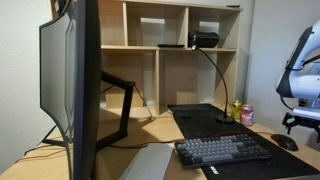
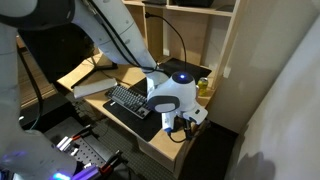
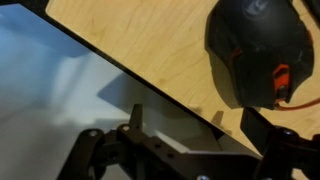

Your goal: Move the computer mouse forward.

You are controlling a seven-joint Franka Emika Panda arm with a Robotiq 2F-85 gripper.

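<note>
The black computer mouse lies on the wooden desk at the upper right of the wrist view, with an orange mark at its near end. My gripper is open and empty, its two dark fingers spread just short of the mouse and over the desk edge. In an exterior view the mouse sits to the right of the keyboard, with the gripper hanging to the right of it. In the other exterior view the gripper is at the desk's near corner, and the mouse is hidden behind it.
A dark grey-keyed keyboard lies on a black mat beside the mouse and also shows in the other exterior view. A large monitor, two drink cans, a desk lamp and shelving stand nearby. The desk edge drops to the floor.
</note>
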